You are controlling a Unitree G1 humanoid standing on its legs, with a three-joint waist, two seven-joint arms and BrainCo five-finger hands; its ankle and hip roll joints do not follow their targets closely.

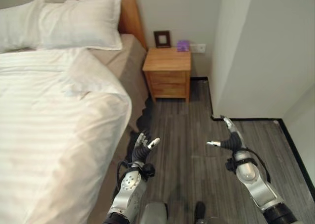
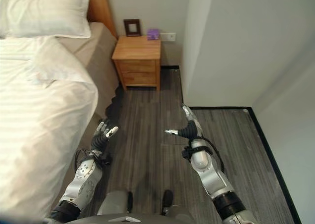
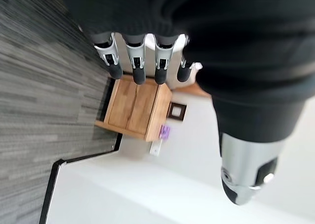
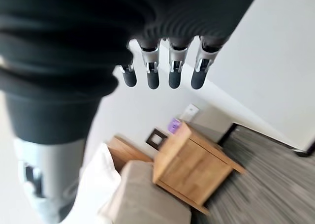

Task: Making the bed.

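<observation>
I had both hands raised over wood floor (image 1: 197, 135), holding nothing. Left hand (image 1: 141, 150) hung just beside bed edge, fingers straight and spread, not touching duvet (image 1: 49, 135). Right hand (image 1: 229, 140) sat well apart from bed, fingers extended, thumb out. White striped duvet lay rumpled over bed to my left, top edge turned back, tan sheet (image 1: 118, 56) exposed below pillows (image 1: 64, 22). Nightstand (image 1: 167, 71) stood beyond, by headboard (image 1: 131, 18).

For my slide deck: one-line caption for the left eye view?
Both open robot hands, left and right, hover over the floor beside the rumpled duvet.
</observation>
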